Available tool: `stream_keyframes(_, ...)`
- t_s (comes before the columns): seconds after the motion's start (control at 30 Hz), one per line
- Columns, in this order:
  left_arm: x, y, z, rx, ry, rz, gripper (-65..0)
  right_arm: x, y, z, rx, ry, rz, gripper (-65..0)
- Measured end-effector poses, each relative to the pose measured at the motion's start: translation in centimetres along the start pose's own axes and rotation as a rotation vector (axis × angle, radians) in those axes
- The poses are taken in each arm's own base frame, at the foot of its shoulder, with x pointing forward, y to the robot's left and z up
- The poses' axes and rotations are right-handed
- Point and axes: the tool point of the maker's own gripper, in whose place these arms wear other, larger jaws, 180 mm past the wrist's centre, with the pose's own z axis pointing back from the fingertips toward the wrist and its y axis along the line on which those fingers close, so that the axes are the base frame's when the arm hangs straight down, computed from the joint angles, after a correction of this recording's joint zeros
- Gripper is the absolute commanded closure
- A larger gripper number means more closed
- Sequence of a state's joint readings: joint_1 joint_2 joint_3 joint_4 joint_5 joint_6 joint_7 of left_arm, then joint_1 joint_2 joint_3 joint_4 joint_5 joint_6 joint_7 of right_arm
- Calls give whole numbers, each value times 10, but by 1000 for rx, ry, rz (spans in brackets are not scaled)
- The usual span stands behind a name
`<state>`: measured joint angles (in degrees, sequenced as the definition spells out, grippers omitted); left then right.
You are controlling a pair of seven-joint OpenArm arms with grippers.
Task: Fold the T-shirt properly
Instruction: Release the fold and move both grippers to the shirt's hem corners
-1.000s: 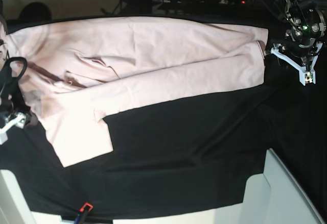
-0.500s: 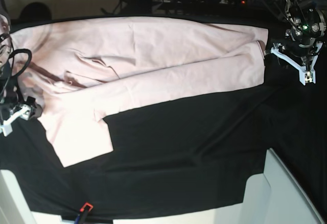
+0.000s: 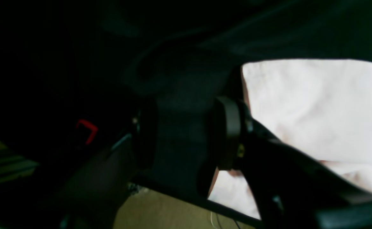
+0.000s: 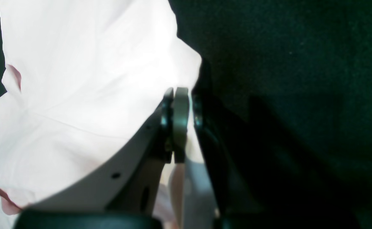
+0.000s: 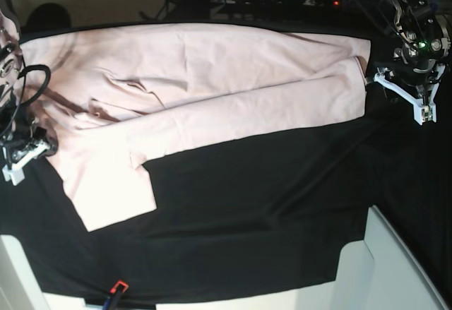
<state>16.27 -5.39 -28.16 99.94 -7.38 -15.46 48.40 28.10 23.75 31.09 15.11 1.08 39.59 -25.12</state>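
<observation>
The T-shirt is spread as a long band on the black cloth, its long axis running across the base view between the two arms and rising slightly toward that view's right. Most of it is placed near the cloth's upper edge in that view, with one sleeve pointed down toward the lower left corner.

The nearer hand is the right gripper: its jaws are closed on the shirt's outer edge, just above the sleeve, at the end of the band by the cloth's left edge in the base view. The left gripper is parted and empty, just beyond the opposite end, toward the cloth's right edge; a gap is left between it and the fabric.

The coming move is judged to turn on the sleeve's lie: from the right gripper it is extended down and inward in the base view, off the band's line. If it is to be tucked in, the pinched edge probably needs to be carried inward along the long axis. By too shallow a pinch, a layer could be dropped.
</observation>
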Motion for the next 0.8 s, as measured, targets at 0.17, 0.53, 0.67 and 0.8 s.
stream_keyframes(0.17, 18, -9, -16, -22, -23, 37, -396, 0, 0, 0, 0, 0, 0, 0)
stream_keyframes(0.53, 1, -40, -68, -107, 104, 157, -423, -1, 0, 0, 1, 2, 0, 0)
stream_keyframes(0.67, -8, -44, -72, -116, 136, 164, -425, -2, -1, 0, 0, -2, -3, 0)
stream_keyframes(0.8, -14, -48, -75, -132, 151, 182, -425, -2, -1, 0, -1, -1, -3, 0)
